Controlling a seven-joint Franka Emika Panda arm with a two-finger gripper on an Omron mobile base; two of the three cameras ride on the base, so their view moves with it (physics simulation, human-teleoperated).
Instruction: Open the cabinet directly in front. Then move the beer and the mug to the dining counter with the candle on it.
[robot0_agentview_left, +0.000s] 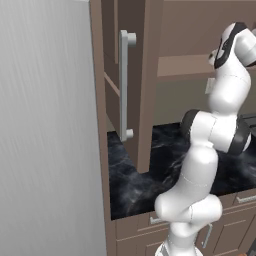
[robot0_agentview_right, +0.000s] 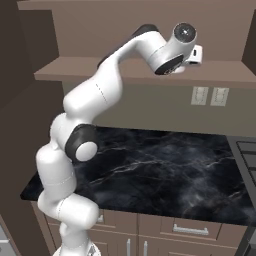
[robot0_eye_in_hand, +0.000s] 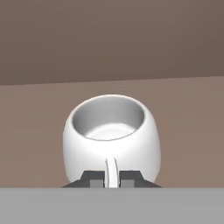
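Right, I've got the gripper (robot0_eye_in_hand: 112, 178) clamped on the mug (robot0_eye_in_hand: 112, 138) by its thin handle, inside the open cabinet (robot0_agentview_left: 131, 85).

It sits upright on the brown shelf; rigid, glossy, likely light and slippery, so it may swivel on that narrow handle, though I can't quite see the contact.

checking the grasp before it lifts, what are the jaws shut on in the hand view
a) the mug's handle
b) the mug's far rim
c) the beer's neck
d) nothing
a: in the hand view the two dark fingertips stand either side of the thin white handle on the near side of the mug, pinching it, with the mug upright on the brown cabinet shelf.
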